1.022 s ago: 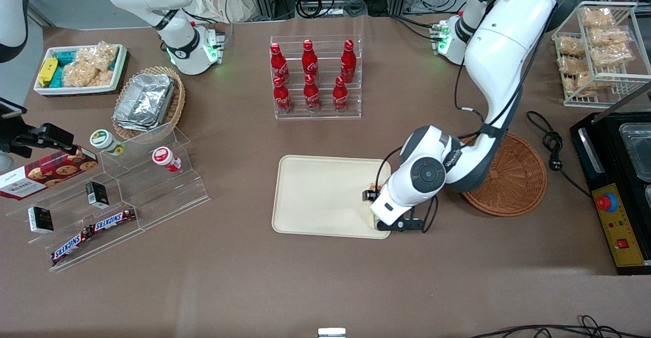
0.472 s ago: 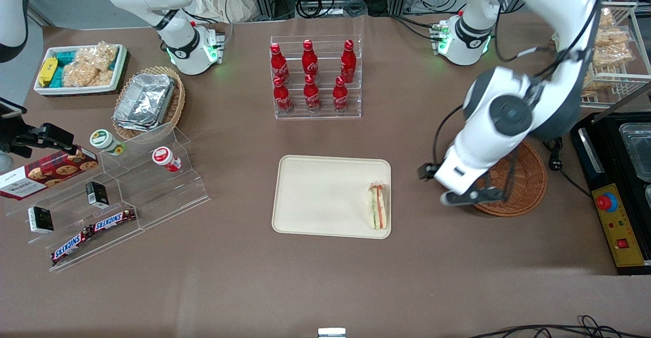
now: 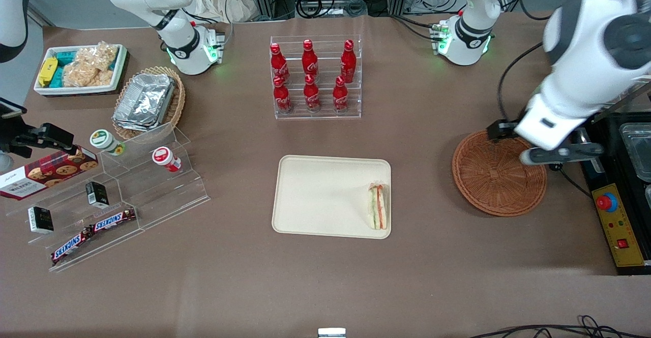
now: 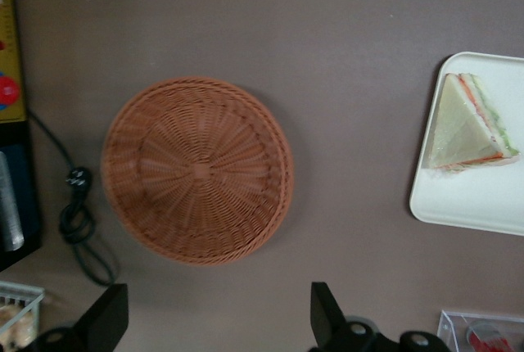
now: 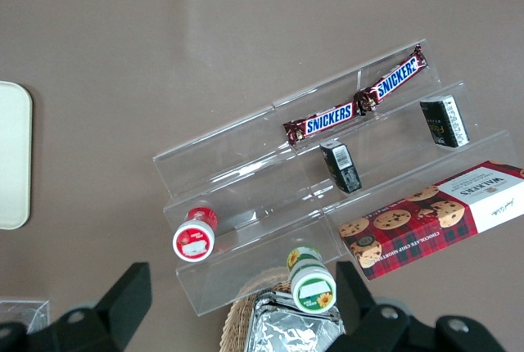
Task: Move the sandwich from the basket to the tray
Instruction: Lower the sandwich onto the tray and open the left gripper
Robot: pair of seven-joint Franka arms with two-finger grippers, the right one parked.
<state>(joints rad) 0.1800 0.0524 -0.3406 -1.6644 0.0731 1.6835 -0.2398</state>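
A: Where is the sandwich [image 3: 377,207]?

B: It lies in the tray [image 3: 315,195], at the end of the tray nearest the basket [image 3: 499,174], close to the rim. In the wrist view the sandwich [image 4: 469,124] shows orange-red and green layers under clear wrap.

A: And the basket, what is in it?

B: Nothing. The reddish-brown wicker bowl [image 4: 197,170] holds no item.

A: What other containers are there?

B: A clear rack [image 3: 316,77] farther from the front camera than the tray holds six red Coca-Cola bottles [image 3: 311,94]. Toward the parked arm's end, a tan wicker basket [image 3: 176,101] holds foil containers [image 3: 144,100], and a white bin [image 3: 81,88] holds snack packets [image 3: 86,66].

A: Can you read some writing?

B: Yes. On the clear stepped stand [image 5: 311,172] two bars [image 5: 354,100] say SNICKERS, and a red box of cookies [image 5: 426,217] says WALKERS.

A: How is the arm?

B: The gripper [image 3: 552,147] hangs high above the edge of the basket toward the working arm's end. Its fingers [image 4: 326,313] are spread wide apart and hold nothing.
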